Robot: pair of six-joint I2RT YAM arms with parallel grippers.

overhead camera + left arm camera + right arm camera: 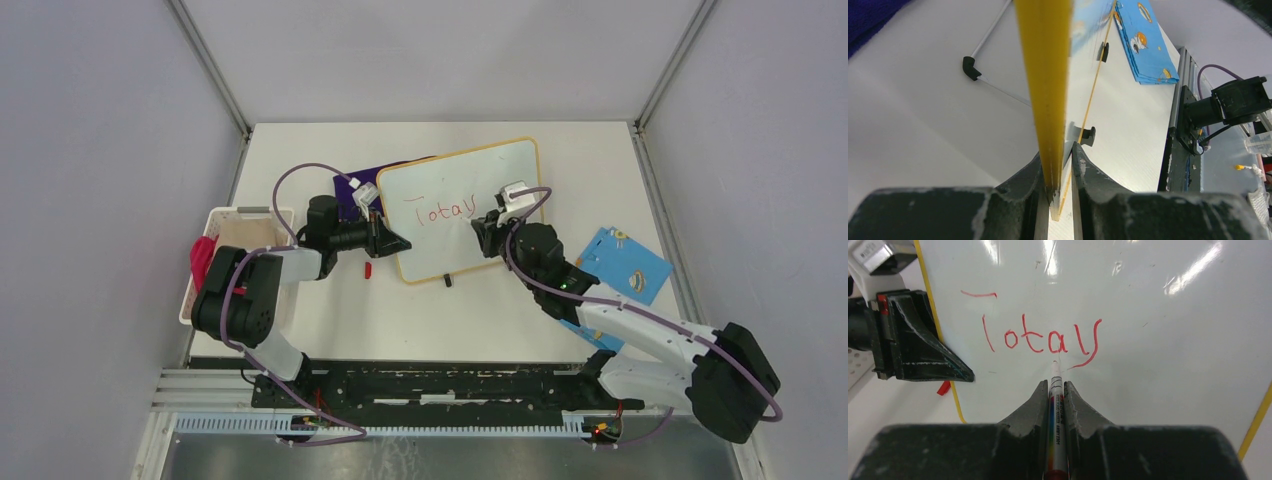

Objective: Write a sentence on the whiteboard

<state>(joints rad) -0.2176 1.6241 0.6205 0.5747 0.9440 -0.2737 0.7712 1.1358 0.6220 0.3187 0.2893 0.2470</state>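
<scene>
The whiteboard, glossy white with a thin yellow frame, lies at an angle in the middle of the table. Red handwriting, the sentence, reads "Totay" in one line. My left gripper is shut on the board's left edge; in the left wrist view the yellow frame runs between the jaws. My right gripper is shut on a white marker, whose tip points at the board just below the letters. The left gripper also shows in the right wrist view.
A white basket with a red thing stands at the left. A purple cloth lies behind the board and a blue patterned cloth to its right. A red cap lies by the board's near corner.
</scene>
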